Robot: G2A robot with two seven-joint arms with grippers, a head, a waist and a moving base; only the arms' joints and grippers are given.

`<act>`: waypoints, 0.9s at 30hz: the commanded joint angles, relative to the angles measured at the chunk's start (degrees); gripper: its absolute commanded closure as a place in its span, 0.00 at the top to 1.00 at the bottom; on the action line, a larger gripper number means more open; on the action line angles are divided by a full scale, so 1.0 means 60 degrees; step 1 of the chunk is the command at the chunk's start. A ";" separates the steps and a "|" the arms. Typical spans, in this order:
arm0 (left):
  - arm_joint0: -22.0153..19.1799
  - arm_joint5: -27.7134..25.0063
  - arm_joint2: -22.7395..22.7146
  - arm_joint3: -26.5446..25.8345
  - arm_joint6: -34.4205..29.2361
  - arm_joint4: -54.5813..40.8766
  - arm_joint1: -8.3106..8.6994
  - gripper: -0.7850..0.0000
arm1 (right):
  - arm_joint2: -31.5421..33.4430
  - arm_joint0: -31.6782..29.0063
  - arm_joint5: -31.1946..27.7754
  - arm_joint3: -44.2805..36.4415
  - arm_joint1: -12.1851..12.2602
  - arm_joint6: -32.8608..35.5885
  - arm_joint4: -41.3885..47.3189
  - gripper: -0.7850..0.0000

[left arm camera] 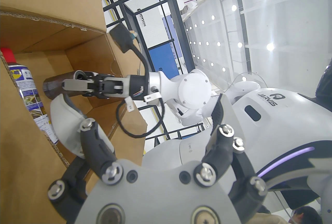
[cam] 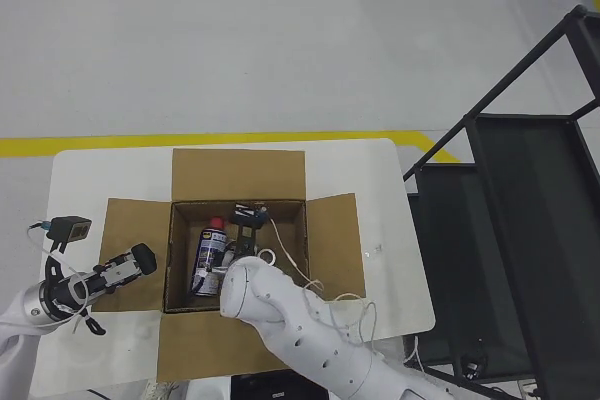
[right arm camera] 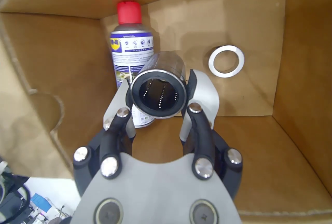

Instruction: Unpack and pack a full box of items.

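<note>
An open cardboard box (cam: 332, 243) stands in the middle of the white table (cam: 100, 180). Inside it a blue and silver spray can (right arm camera: 131, 51) with a red cap lies along one wall, and a flat metal ring (right arm camera: 226, 61) rests on the box floor. My right gripper (right arm camera: 159, 81) is down inside the box, shut on a metal cylinder (right arm camera: 158, 96) with a hollow black bore, held just above the can. My left gripper (left arm camera: 140, 116) hangs open and empty outside the box by its left flap (cam: 130, 262). From there I see the right gripper (left arm camera: 77, 85) holding the cylinder (left arm camera: 53, 85).
All the box flaps (cam: 238, 172) are folded outward and lie flat around the opening. A black metal rack (cam: 540, 200) stands just off the table's right side. A yellow floor line (cam: 180, 145) runs behind the table.
</note>
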 commanded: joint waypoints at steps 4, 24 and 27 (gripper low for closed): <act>0.0000 0.0000 0.0000 0.0000 0.0000 0.0000 0.0000 1.00 | 0.0644 -0.1425 -0.1606 -0.2553 0.0510 0.0068 -0.0259 0.00; 0.0000 0.0000 0.0000 0.0000 0.0000 0.0000 0.0000 1.00 | 0.5240 -0.6551 -0.6852 -0.6773 0.1503 -0.2647 0.3977 0.00; 0.0000 0.0000 0.0000 0.0000 0.0000 0.0000 0.0000 1.00 | 0.5754 -0.6944 -0.7344 -0.6773 0.1552 -0.3045 0.4633 0.00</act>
